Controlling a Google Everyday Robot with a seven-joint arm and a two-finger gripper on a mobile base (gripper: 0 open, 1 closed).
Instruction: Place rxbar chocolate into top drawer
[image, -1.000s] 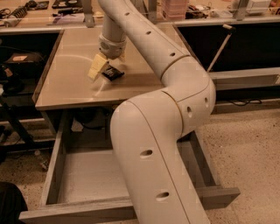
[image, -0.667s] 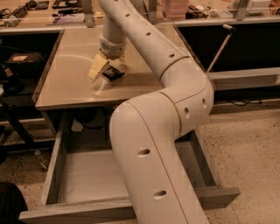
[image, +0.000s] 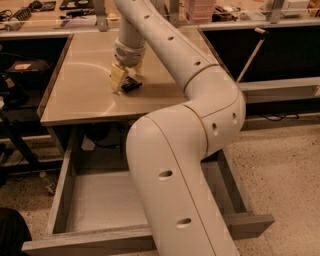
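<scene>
The robot's gripper (image: 124, 79) reaches down onto the tabletop (image: 80, 95), meeting the black rxbar chocolate (image: 131, 84) near the tabletop's middle. Whether it grips the bar cannot be told. The top drawer (image: 100, 200) stands open below the tabletop's front edge. A firm, centred hold should come before lifting.

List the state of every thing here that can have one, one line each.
rxbar chocolate: lying on the table, not in the drawer.
top drawer: pulled open, the visible part of its floor bare.
gripper: lowered to the table surface, right at the rxbar chocolate.
</scene>
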